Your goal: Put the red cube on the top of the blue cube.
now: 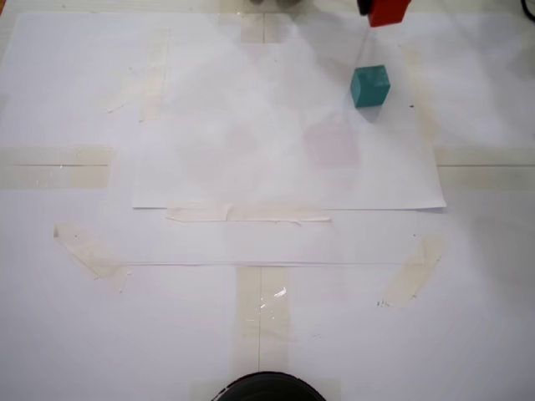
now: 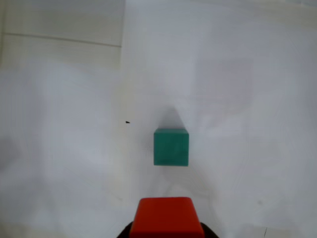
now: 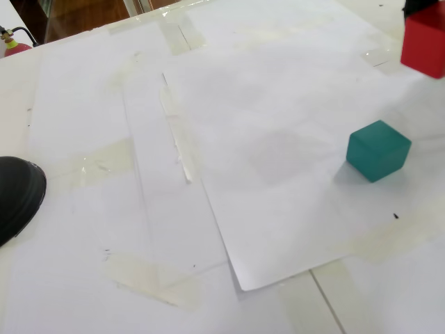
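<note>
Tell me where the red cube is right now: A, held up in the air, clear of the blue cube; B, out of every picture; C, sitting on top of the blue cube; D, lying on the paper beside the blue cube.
A: the red cube hangs off the paper in the jaws, while the blue cube sits alone on the sheet with nothing on top.

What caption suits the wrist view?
Held red cube hangs short of the teal blue cube resting on white paper.

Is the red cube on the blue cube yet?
Not yet. The red cube is held aloft; the blue cube sits alone on the paper, top bare.
</note>
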Available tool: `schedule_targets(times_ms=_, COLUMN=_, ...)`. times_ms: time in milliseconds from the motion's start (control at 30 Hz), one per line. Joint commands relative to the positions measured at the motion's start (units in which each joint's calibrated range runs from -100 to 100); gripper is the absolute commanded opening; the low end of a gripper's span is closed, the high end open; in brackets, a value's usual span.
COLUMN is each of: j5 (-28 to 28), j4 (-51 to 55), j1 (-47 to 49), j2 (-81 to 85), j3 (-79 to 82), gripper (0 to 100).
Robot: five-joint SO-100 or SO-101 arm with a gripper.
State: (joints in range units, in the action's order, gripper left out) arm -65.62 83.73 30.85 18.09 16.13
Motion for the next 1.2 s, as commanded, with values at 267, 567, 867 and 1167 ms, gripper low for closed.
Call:
schedule_targets(times_ms=267, j5=-0.68, j4=-3.06, j1=0.79, j2=3.45, j3=3.16, gripper=7)
schedule_targets(times_ms=567, j5=-0.59, j4=-9.33, j1=-0.11, j2=0.62, j3=6.97, gripper=7)
schedule_targets(times_ms=867, j5=0.59, j4=-16.02, j1=-0.79, j2=-4.44, j3=7.61, gripper=7)
schedule_targets(times_ms=1167, j5=2.93, j4=-17.24, j1=-3.97, j2=-6.07, j3=9.15, gripper=7)
